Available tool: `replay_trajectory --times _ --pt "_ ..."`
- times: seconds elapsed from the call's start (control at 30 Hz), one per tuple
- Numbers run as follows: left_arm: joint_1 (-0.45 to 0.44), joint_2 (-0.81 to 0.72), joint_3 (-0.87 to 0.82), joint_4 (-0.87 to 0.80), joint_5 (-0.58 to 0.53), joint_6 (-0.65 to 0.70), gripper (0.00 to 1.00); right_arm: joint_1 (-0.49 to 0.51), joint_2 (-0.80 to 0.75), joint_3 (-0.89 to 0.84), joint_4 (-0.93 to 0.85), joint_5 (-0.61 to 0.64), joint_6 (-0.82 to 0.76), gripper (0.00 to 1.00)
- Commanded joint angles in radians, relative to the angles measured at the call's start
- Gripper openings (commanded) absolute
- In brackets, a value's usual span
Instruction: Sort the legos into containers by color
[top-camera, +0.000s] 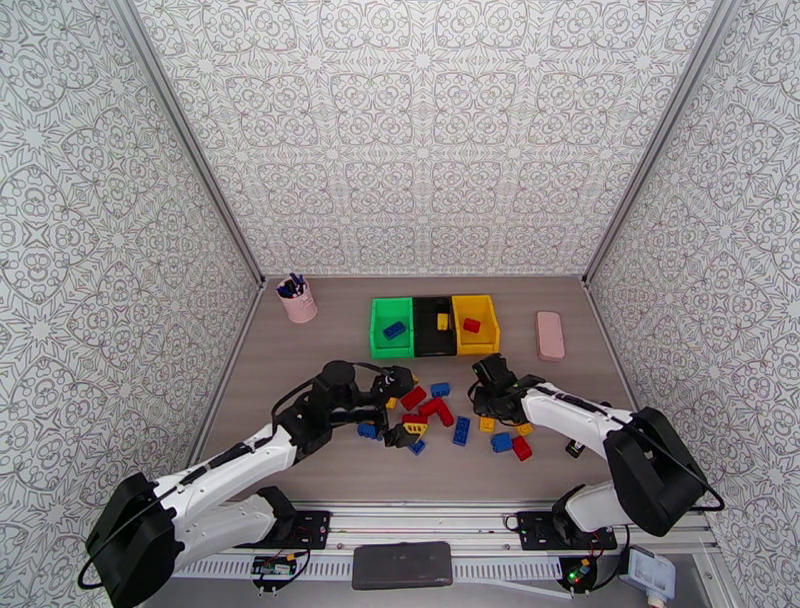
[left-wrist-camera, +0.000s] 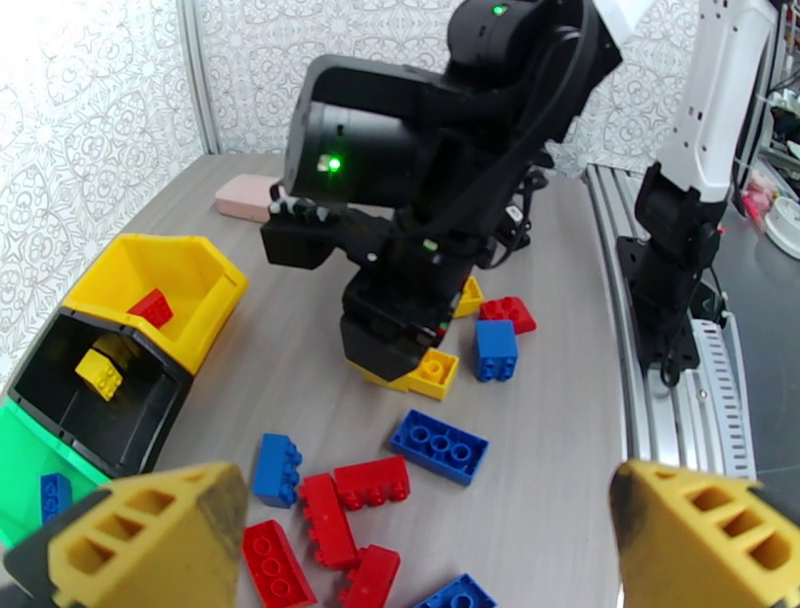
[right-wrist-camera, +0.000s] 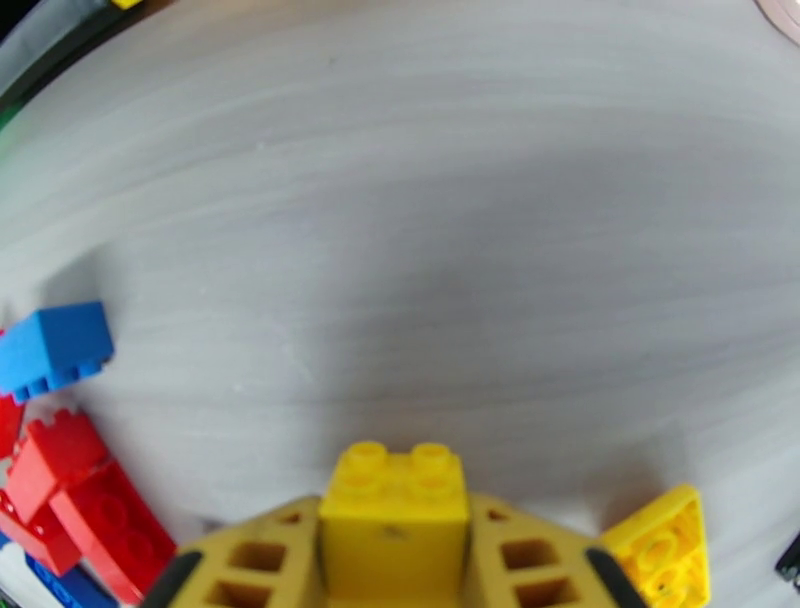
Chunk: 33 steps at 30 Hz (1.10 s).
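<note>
The two yellow fingers (right-wrist-camera: 270, 550) of the right gripper (right-wrist-camera: 395, 565) press on both sides of a small yellow brick (right-wrist-camera: 398, 485), so this gripper is pinching it. The brick is low over the desk (right-wrist-camera: 450, 250), with its studs pointing away from the wrist. I cannot tell if it touches the surface. Just beside it, on the right, lies a second yellow piece (right-wrist-camera: 655, 545), tilted. On the left, well apart, lie a blue block (right-wrist-camera: 55, 348) and some red blocks (right-wrist-camera: 75, 500).

The left gripper (left-wrist-camera: 430, 545) has its jaws spread wide, with nothing between them. In front of it lie a long blue brick (left-wrist-camera: 438, 446) and several red and blue ones.

Seen from above, the loose legos (top-camera: 440, 408) are scattered on the near half of the desk, between the two grippers.

Three bins stand in one row, touching each other, in the middle of the desk toward the far edge. The green bin (top-camera: 377, 330) on the left holds a blue lego (top-camera: 394, 329). The black bin (top-camera: 422, 345) in the middle holds a yellow lego (top-camera: 442, 321). The yellow bin (top-camera: 492, 325) on the right holds a red lego (top-camera: 471, 325).

A pink cup (top-camera: 300, 305) with pens stands near the far left corner. A flat pink slab (top-camera: 549, 335) lies near the right edge, apart from the yellow bin.
</note>
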Motion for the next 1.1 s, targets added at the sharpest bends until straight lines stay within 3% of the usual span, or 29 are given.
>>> replay_trajectory --times 0.0,0.23,0.4,0.77,0.97,1.07 --pt "-0.01 -0.039 -0.009 -0.039 -0.036 0.003 1.0 0.008 -0.032 0.061 -0.022 0.026 -0.02 0.32" --pt "-0.012 -0.108 -0.054 -0.032 -0.123 -0.02 1.0 0.007 0.007 0.223 0.056 0.021 -0.133 0.32" --pt "-0.012 -0.132 -0.066 -0.021 -0.177 -0.053 1.0 0.007 0.151 0.412 0.114 0.024 -0.22 0.32" --pt "-0.012 -0.145 -0.103 0.066 -0.448 -0.253 1.0 -0.013 0.532 0.824 0.132 0.03 -0.33 0.31" --pt "-0.011 -0.152 -0.11 0.06 -0.494 -0.266 1.0 -0.031 0.693 0.997 0.103 0.007 -0.34 0.31" --pt "-0.012 -0.151 -0.107 0.047 -0.515 -0.262 1.0 -0.036 0.727 1.035 0.111 -0.006 -0.354 0.37"
